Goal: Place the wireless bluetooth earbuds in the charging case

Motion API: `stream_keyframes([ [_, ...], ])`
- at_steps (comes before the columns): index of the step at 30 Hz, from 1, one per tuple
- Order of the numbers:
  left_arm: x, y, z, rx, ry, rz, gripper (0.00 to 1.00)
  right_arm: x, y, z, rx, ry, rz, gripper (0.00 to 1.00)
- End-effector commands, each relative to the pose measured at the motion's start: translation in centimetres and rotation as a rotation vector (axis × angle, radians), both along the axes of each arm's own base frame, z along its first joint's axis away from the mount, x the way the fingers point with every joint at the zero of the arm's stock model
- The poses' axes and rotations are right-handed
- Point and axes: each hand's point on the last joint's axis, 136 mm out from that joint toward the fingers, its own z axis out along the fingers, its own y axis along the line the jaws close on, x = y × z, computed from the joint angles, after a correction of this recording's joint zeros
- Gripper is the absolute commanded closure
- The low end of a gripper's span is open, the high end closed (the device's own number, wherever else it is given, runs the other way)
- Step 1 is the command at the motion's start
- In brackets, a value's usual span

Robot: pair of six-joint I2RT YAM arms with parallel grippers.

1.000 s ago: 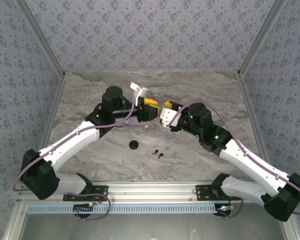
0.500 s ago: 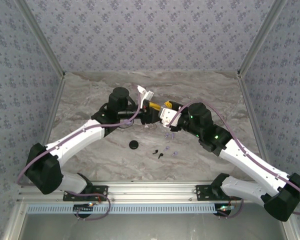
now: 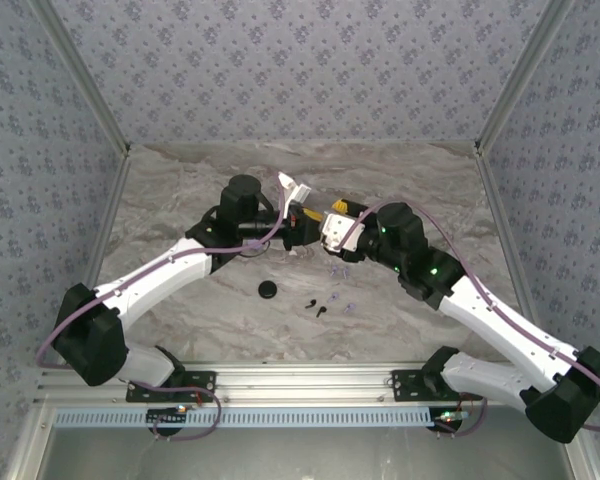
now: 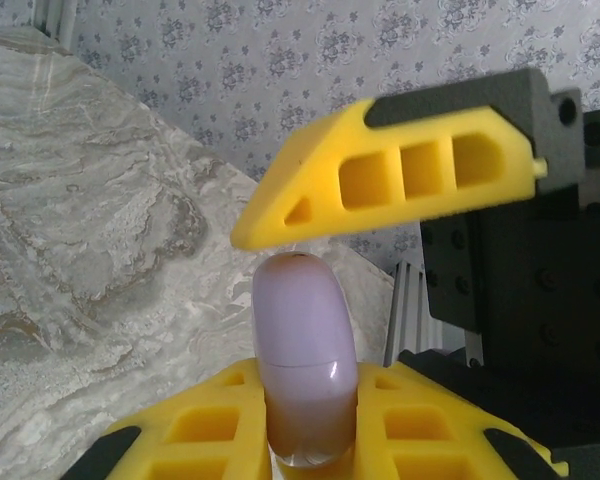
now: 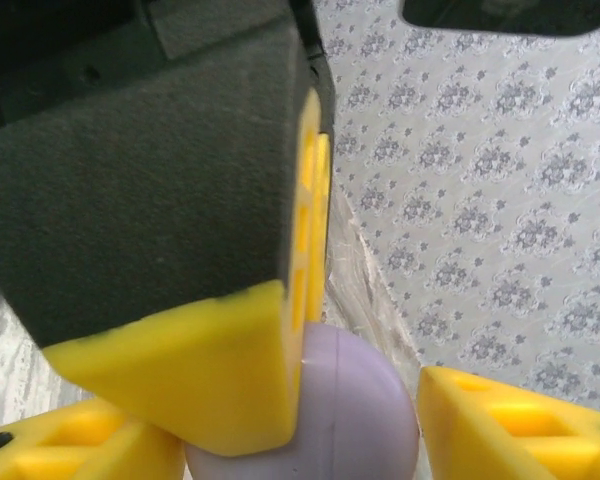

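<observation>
**Marbled bench, papered booth: case held aloft between two arms**

Grey marbled bench [image 3: 180, 200], floral wallpaper on three sides. No brand, label or writing legible anywhere.

Change over the last second: the left arm has shifted only slightly, and its pincer [image 4: 280, 320] still meets the right pincer [image 5: 320, 425] above mid-bench. The right arm has barely shifted.

Left pincer: narrowed onto the lilac charging case [image 4: 302, 360], which is seen edge-on. Its yellow fingers touch the case on either side, so it has hold.

Right pincer: yellow fingers flank the same case, but the left arm's finger blocks the near one. Cannot tell whether it is actually gripping.

A seam crosses the case. It looks closed to me, though I am not certain.

Earbuds [image 3: 316, 306] lie loose on the bench, below and nearer the arm bases, well apart from the case. There are small dark ones, with lilac buds [image 3: 337, 270] close by. A black round piece [image 3: 268, 290] sits to their left.

Reading: this looks like a handover or a two-handed brace, probably to open the lid. No bud is seated yet, so the task is at an early stage.
</observation>
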Motion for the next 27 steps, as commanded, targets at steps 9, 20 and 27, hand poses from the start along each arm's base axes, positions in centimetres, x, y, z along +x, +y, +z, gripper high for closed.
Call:
stream_keyframes([
  [9,0.1,1.5,3.7,-0.088,-0.281,0.087,0.86,-2.6,-2.7,2.0,0.229,0.186,0.037,0.0],
  [20,-0.5,3.3,4.8,-0.118,-0.518,0.148,0.97,-2.6,-2.6,4.3,0.541,0.406,0.167,0.0],
  [27,-1.0,3.1,4.4,-0.096,-0.541,0.131,1.0,-0.3,-2.0,5.2,0.543,0.406,0.139,0.01],
])
